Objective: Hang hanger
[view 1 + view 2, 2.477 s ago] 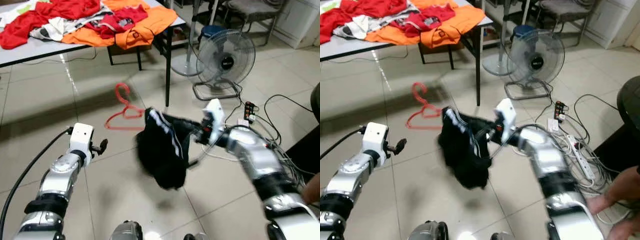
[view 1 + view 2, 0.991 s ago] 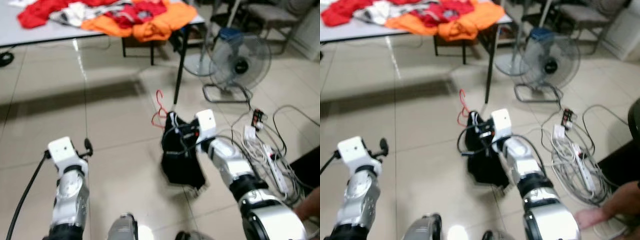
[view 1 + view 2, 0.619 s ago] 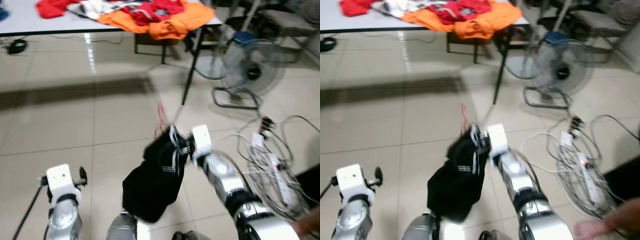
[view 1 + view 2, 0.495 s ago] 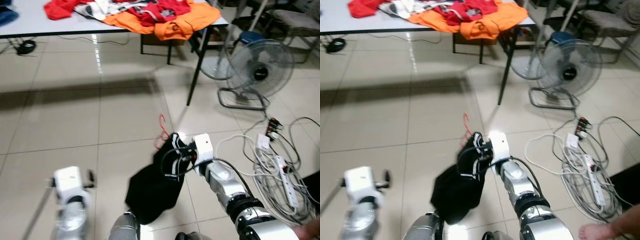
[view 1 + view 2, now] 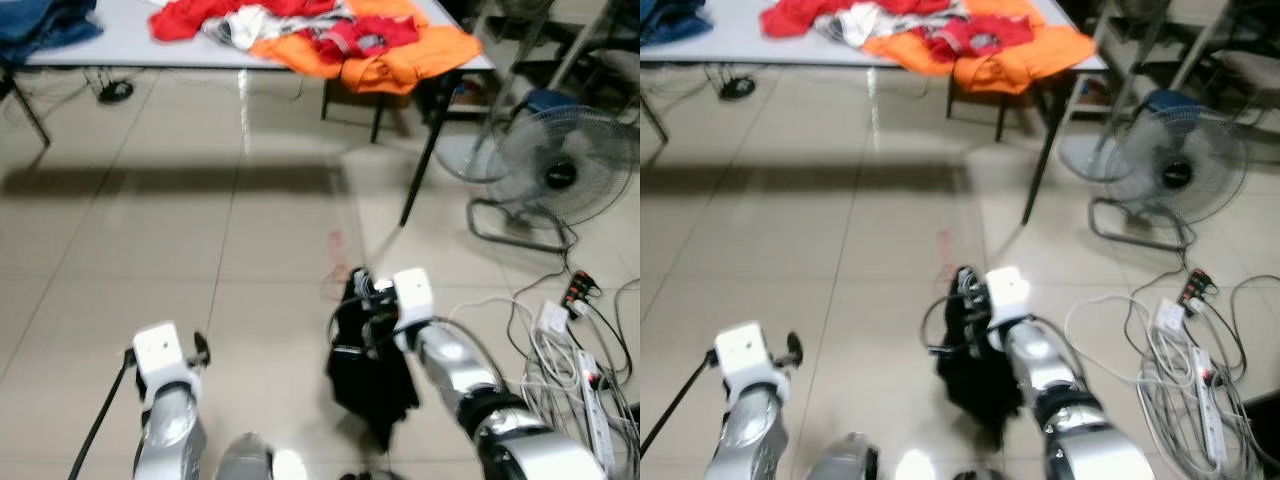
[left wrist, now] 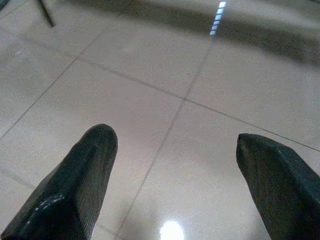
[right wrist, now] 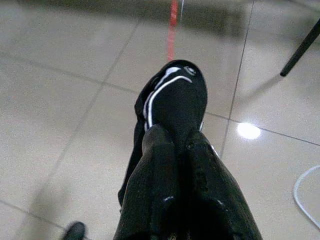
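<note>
My right gripper (image 7: 177,139) is shut on a black garment with white stripes (image 5: 370,372), which hangs below it over the tiled floor. A thin red hanger (image 7: 173,22) pokes out beyond the garment, edge-on and blurred; it appears faintly as a red hanger (image 5: 333,255) in the head views. I cannot tell how the hanger sits in the cloth. The right gripper (image 5: 366,300) is held low in front of me. My left gripper (image 6: 175,165) is open with nothing between its fingers, above bare floor, and hangs low on the left as the left gripper (image 5: 199,346).
A grey table (image 5: 120,45) at the back carries red, orange and white clothes (image 5: 340,35) and blue jeans (image 5: 40,18). Its black leg (image 5: 422,165) stands near a floor fan (image 5: 555,178). Cables and a power strip (image 5: 585,365) lie on the right.
The camera has shifted, so the table and fan sit differently in the picture. The black garment has swung in from the left and now hangs straight under my right gripper.
</note>
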### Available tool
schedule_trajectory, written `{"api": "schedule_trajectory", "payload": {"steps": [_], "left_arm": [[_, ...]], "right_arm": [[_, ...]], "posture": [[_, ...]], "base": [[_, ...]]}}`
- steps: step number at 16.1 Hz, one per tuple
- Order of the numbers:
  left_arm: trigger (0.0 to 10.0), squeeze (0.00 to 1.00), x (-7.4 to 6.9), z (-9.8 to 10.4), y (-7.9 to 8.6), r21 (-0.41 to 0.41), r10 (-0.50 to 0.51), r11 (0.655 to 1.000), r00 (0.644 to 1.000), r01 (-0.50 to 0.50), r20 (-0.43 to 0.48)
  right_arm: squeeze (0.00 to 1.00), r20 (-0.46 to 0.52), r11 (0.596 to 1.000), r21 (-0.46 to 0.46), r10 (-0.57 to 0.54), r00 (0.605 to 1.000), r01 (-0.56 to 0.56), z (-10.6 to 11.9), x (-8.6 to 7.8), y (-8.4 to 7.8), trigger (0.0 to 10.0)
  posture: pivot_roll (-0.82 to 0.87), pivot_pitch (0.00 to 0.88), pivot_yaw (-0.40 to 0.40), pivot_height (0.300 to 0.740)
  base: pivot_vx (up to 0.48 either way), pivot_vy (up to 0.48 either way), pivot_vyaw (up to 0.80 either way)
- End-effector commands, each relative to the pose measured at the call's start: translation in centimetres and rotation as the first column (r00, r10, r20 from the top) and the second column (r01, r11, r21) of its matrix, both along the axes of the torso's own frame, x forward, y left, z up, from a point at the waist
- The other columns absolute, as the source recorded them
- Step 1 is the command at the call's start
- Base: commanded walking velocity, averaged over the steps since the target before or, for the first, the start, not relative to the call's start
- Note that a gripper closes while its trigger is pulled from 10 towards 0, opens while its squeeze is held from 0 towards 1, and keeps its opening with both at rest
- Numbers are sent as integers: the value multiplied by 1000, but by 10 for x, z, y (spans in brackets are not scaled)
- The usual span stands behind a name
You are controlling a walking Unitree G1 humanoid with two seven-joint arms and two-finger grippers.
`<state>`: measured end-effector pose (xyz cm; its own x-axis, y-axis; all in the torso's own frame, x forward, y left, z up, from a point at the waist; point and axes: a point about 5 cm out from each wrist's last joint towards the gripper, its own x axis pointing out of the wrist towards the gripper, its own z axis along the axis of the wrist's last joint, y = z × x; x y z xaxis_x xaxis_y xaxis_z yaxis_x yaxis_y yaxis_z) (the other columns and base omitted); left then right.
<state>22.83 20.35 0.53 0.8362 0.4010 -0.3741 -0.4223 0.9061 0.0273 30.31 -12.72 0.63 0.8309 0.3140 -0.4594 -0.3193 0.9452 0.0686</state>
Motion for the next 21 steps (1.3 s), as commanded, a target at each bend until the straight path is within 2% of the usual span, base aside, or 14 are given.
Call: {"api": "schedule_trajectory", "payload": {"steps": [1,2,3,5,10,12,16,21], "left_arm": [[10000,0,-5,-5,12,35,50,998,998,-49,-42],[10000,0,-5,-6,14,39,60,998,997,-58,-54],[10000,0,-6,-11,20,69,78,995,991,-71,-113],[10000,0,-3,-13,19,66,87,995,987,-79,-135],[10000,0,7,-8,12,32,8,999,997,-6,-80],[10000,0,6,-6,16,90,-2,996,997,9,-81],[10000,0,5,-10,19,64,85,995,991,-79,-102],[10000,0,2,-19,19,40,100,995,984,-95,-146]], "right_arm": [[0,11,1000,4,19,1000,-19,4,4,8,0],[0,11,1000,1,20,1000,-20,4,4,8,0],[0,17,999,-16,28,999,-28,5,4,9,0],[0,26,1000,-25,14,1000,-13,8,8,6,0],[0,39,999,-20,-29,999,30,12,13,1,0],[0,42,999,-26,-24,999,25,12,13,1,0],[0,32,999,-28,-21,999,22,9,10,2,0],[0,9,999,-33,3,1000,-2,1,2,6,0]], "posture": [[221,94,-93,740],[217,95,-88,740],[207,91,-76,740],[205,91,-67,740],[185,98,-45,740],[178,88,-42,740],[176,84,-51,740],[165,95,-49,740]], "base": [[0,0,525],[0,0,525],[0,-480,525],[0,-480,525],[0,-96,524],[0,-240,519],[0,-472,527],[0,-472,525]]}}
